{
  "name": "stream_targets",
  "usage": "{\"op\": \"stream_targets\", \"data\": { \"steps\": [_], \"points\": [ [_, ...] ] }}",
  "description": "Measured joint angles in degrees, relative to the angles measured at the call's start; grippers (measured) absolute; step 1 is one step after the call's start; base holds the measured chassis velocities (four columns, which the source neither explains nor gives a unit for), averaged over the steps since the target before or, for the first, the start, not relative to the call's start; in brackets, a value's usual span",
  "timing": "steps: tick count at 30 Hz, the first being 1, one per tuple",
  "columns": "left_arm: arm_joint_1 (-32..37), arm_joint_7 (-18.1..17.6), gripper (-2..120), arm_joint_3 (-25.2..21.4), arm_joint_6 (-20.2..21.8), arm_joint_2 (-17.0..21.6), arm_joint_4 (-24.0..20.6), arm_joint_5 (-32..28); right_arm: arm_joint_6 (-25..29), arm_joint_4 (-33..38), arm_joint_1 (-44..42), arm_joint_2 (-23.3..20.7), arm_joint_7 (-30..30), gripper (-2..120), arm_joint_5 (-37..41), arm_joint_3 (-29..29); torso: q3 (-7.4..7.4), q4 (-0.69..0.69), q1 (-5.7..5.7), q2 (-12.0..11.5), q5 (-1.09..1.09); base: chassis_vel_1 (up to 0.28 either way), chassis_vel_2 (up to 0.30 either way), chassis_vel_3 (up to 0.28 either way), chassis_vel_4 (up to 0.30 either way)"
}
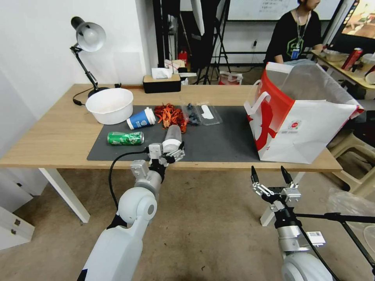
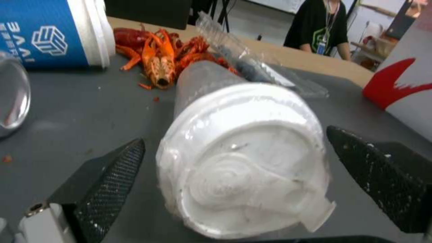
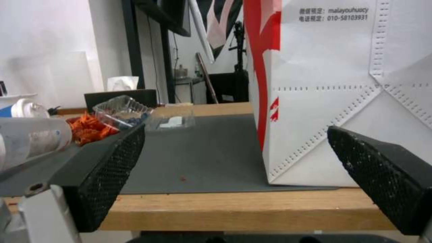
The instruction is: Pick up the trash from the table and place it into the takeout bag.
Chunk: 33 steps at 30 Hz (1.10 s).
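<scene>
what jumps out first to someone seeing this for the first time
The big takeout bag standing open at the right end of the dark mat. Then the left pincer, open around the white-lidded clear plastic cup lying at the mat's front edge, with red crayfish shells heaped behind it.

On the tabletop [image 1: 58, 132] lies a mat [image 1: 226, 136]. The bag [image 1: 308, 128] stands at its right end. The can [image 1: 125, 138] lies at its left, the paper cup [image 1: 141, 118] behind it, the bowl [image 1: 109, 105] farther left. The plastic cup [image 1: 172, 137] lies near the front edge, shells [image 1: 170, 114] behind it.
</scene>
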Motion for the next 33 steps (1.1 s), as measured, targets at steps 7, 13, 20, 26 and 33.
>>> {"op": "stream_targets", "data": {
  "steps": [7,13,20,26,33],
  "points": [
    [-0.8,-1.2,100,0.6,1.0,0.0,0.9,0.4,-0.1,-0.1,0.3,0.1,0.2,100,-0.4,-0.3,0.0,0.0,0.0,0.0,0.0,0.0,0.0,0.0,0.0],
    [-1.3,-1.6,98,0.8,1.1,0.3,1.5,0.5,-0.1,-0.1,0.2,0.1,0.3,100,-0.4,-0.3,0.0,0.0,0.0,0.0,0.0,0.0,0.0,0.0,0.0],
    [-1.1,-0.7,78,0.6,0.1,0.6,1.9,1.1,0.0,-0.2,0.1,0.2,0.4,99,-0.6,-0.4,0.0,0.0,0.0,0.0,0.0,0.0,0.0,0.0,0.0],
    [-0.9,1.6,71,0.3,-2.0,1.0,2.4,2.3,0.0,-0.2,0.1,0.2,0.4,99,-0.7,-0.4,0.0,0.0,0.0,0.0,0.0,0.0,0.0,0.0,0.0],
    [-0.5,9.6,69,-0.4,-9.4,2.2,3.9,5.5,0.1,-0.4,0.1,0.3,0.5,99,-0.7,-0.4,0.0,0.0,0.0,0.0,-0.01,0.0,0.0,0.0,0.0]
  ]
}}
